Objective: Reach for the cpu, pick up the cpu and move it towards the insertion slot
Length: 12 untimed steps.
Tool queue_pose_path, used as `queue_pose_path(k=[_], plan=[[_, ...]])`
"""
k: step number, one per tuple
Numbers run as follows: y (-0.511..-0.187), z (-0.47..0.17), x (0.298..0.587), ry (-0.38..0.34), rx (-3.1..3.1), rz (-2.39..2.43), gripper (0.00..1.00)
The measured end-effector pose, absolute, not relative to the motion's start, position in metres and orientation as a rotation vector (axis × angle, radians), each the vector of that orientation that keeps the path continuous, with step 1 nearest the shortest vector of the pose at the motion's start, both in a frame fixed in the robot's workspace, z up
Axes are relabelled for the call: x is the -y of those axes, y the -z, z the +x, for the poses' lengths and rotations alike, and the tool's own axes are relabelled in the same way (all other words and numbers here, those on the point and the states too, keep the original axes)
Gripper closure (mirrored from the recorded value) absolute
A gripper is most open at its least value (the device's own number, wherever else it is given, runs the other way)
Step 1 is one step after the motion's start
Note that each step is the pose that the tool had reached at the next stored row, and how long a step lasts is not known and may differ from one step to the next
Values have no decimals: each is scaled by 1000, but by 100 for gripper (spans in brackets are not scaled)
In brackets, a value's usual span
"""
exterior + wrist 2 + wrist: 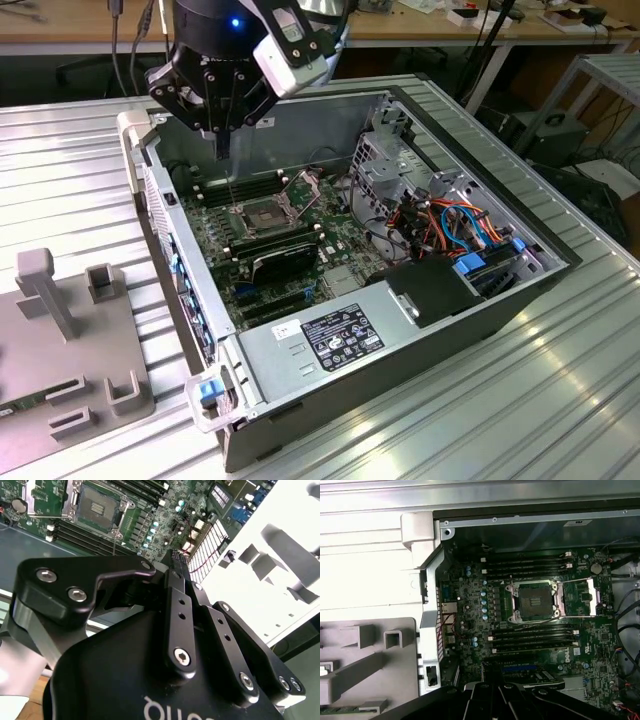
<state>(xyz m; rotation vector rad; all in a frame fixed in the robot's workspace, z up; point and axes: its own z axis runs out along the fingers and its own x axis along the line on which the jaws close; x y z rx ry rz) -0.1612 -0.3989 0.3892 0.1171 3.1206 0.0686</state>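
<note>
Though the cpu is what all this is about, I cannot tell where it lies just now: I can pick out no pale square chip. The insertion slot (262, 214) shows a dark, bare centre, with its retention plate (580, 597) swung open beside it. Going by what such a chip is, I'd judge it light, thin and stiff. It would be smooth enough to slip and easily spoiled on its contact face. So the hold belongs on two opposite edges, kept level, with only gentle pressure. The gripper (222, 140) hangs in the upper left of the exterior view, above the open computer case (330, 110). It is near the socket, a little up and to the left of it in that picture. In the second wrist view its fingers (172, 580) look drawn together at the tips, with nothing I can make out between them. Long black memory slots (530, 642) run along both sides of the socket. A grey fixture (60, 340) sits in the lower left of the exterior view on the ribbed metal table (560, 400), well apart from the socket.
</note>
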Motion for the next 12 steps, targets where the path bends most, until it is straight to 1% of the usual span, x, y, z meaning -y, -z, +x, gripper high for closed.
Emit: queue_pose_path(k=[12], plan=[[-389, -170, 399, -69, -3121, 117, 89]])
